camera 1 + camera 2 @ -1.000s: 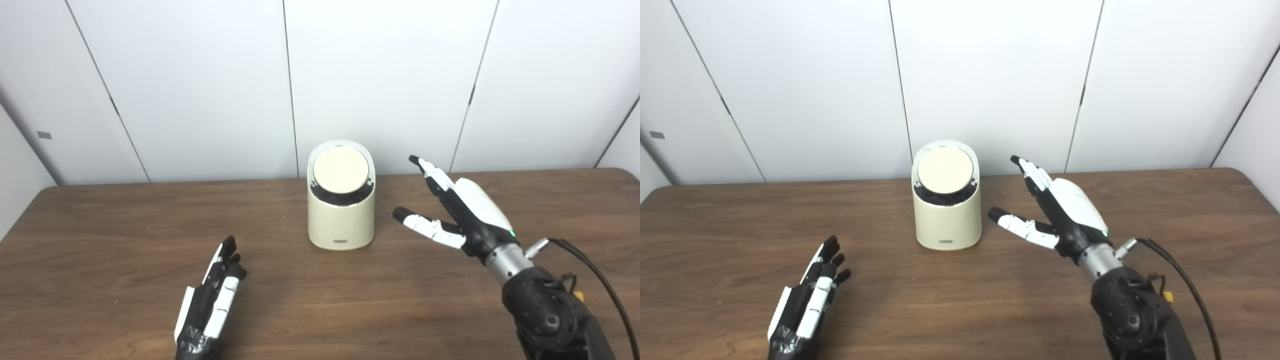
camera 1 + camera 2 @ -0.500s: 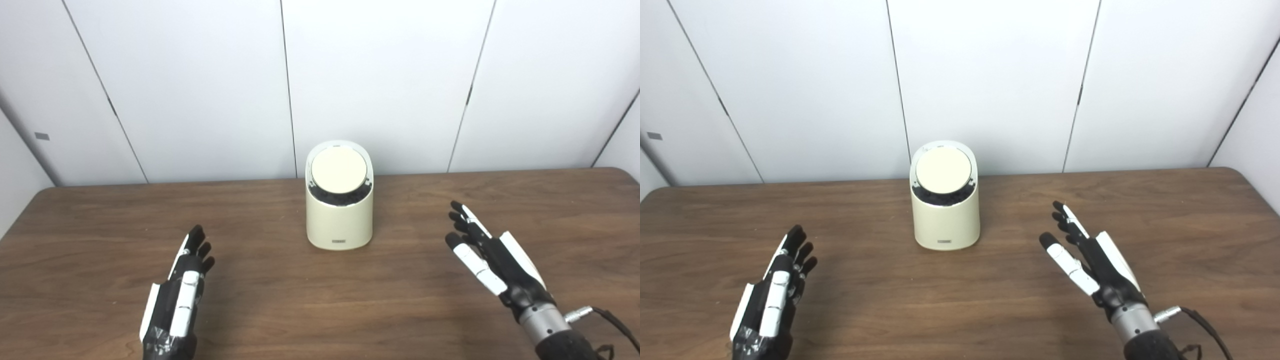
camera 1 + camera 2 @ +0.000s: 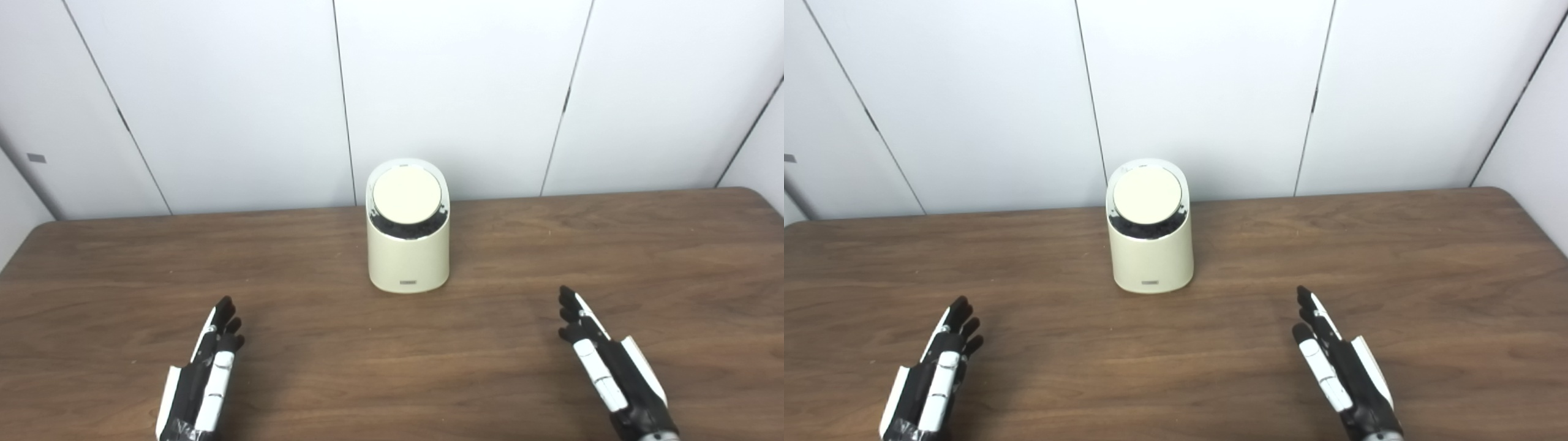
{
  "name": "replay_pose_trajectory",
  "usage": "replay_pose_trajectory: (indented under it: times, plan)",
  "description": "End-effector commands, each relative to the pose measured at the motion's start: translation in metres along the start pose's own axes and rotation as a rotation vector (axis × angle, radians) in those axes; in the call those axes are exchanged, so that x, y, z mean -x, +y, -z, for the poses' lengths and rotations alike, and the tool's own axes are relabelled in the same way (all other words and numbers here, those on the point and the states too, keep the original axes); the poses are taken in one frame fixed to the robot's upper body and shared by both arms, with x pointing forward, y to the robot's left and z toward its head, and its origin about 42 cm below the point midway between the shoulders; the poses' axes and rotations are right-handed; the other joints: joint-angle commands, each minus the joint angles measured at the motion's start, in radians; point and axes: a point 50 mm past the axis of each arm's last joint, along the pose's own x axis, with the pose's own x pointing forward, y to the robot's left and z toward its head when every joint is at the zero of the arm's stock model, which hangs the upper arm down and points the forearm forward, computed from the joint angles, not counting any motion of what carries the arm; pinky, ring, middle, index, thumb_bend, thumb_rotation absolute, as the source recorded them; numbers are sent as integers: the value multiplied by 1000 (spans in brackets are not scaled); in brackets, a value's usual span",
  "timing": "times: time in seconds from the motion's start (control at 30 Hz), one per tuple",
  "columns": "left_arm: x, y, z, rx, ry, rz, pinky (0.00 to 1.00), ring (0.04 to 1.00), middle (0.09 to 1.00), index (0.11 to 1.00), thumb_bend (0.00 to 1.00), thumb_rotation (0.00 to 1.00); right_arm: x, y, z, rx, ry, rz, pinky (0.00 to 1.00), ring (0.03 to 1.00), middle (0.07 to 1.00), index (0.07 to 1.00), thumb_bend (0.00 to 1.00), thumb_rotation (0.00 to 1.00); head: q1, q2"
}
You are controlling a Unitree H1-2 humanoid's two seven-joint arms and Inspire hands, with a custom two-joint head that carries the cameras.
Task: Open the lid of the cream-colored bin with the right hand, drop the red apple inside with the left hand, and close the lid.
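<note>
The cream-colored bin (image 3: 408, 245) stands upright near the back middle of the brown table (image 3: 392, 355). Its round lid (image 3: 407, 196) lies shut on top, with a dark ring below it. No red apple is in view. My left hand (image 3: 199, 383) is at the front left, fingers straight and apart, empty. My right hand (image 3: 606, 370) is at the front right, fingers straight, empty. Both hands are well in front of the bin and apart from it. The same scene shows in the right eye view, with the bin (image 3: 1150, 245), left hand (image 3: 934, 380) and right hand (image 3: 1338, 367).
A white panelled wall (image 3: 392, 92) stands right behind the table's back edge. The table's right end (image 3: 765, 208) is rounded. Bare wood lies between the hands and the bin.
Both hands have drawn back toward the front edge; the right hand lowered and came away from beside the bin. The camera has shifted a little. The bin has not moved.
</note>
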Motion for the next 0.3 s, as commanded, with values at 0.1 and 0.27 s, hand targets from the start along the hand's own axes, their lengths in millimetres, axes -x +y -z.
replay_pose_trajectory:
  times: [0.1,0.27]
  plan:
    - [22,6,-1,-52,-4,11,938,966,981,1000,522,846,3,0,-7,6,-80,51,902,974,981,988,481,1000,8,19]
    - [23,5,0,-63,12,8,939,955,973,997,537,845,5,-2,-5,-5,-91,53,894,971,982,981,471,1000,26,29]
